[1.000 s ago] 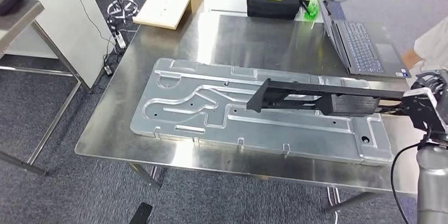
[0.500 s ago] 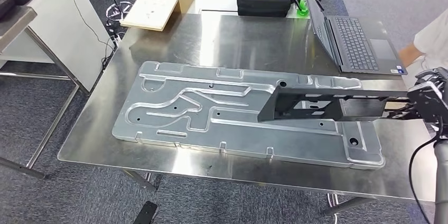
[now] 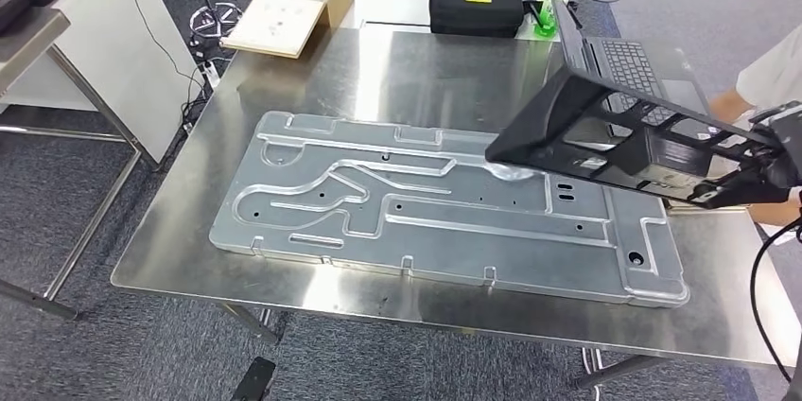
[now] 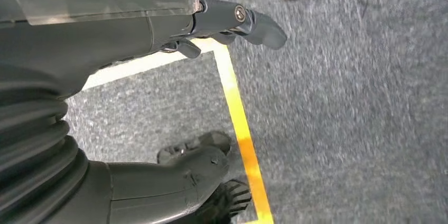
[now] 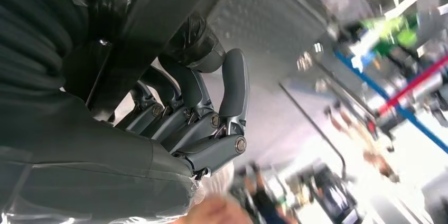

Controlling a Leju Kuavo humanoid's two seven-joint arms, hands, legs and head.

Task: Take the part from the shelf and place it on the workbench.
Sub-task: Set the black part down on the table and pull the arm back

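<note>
The polished steel worktop (image 3: 312,89) is carrying a large flat embossed aluminium panel (image 3: 378,195) that is lying lengthwise from left to right across its near half. Above the right end of that panel, the long black openwork frame part (image 3: 605,131) is hanging in the air, clear of the surface as far as the head view is showing. Its long axis is running leftward and slightly upward from the right hand (image 3: 777,150), so the free tip is riding higher, over the panel, while the held end is sitting lower at the worktop's right edge. A grey open laptop (image 3: 624,61) is standing just behind the part, partly covered by it.

The right hand (image 5: 195,113) is gripping the part's right end, its fingers curling round the black bar in the right wrist view. The left hand (image 4: 232,20) is hanging beside the body over grey carpet (image 4: 343,102), holding nothing, its fingers loosely apart; it is far from the part.

A person's arm (image 3: 771,70) is showing at the right edge, cut off. The grip point itself is partly hidden behind the frame in the head view, and the right wrist background is blurred.
</note>
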